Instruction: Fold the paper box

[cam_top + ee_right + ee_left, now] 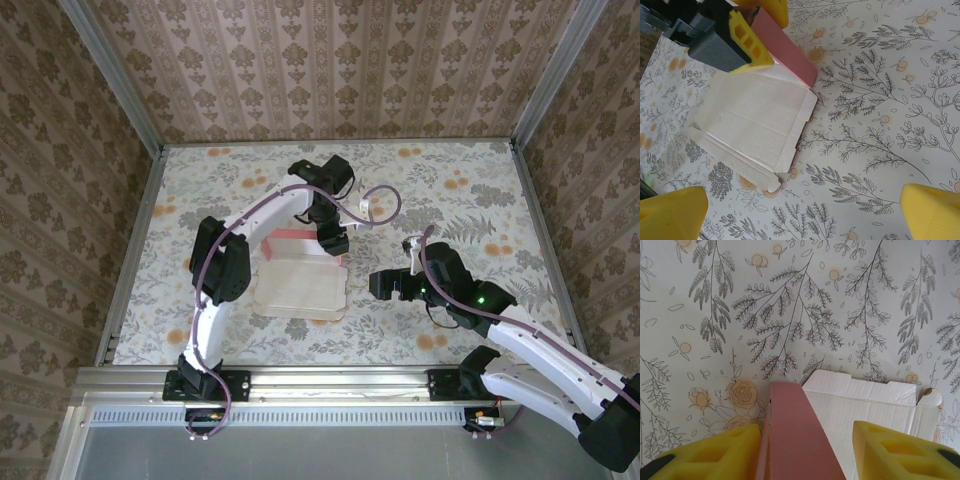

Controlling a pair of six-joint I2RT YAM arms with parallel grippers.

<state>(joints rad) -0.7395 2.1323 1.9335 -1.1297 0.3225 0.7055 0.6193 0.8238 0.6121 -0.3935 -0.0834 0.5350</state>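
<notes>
The paper box [300, 288] lies flat on the table's middle, whitish inner face up, its near flaps spread out. Its far pink wall [297, 240] stands upright. My left gripper [333, 243] reaches down at that wall's right end. In the left wrist view the pink wall [795, 425] runs between the yellow fingers [725, 450]; the left pad touches it and the right pad stands slightly off it, over the white panel [870, 405]. My right gripper [378, 285] hovers open just right of the box, its jaws wide over bare cloth near the box's corner [772, 182].
The floral tablecloth [450, 200] has free room to the right and at the back. Patterned walls close in three sides. A metal rail [330, 380] runs along the near edge. The left arm's cable [375, 205] loops beside its wrist.
</notes>
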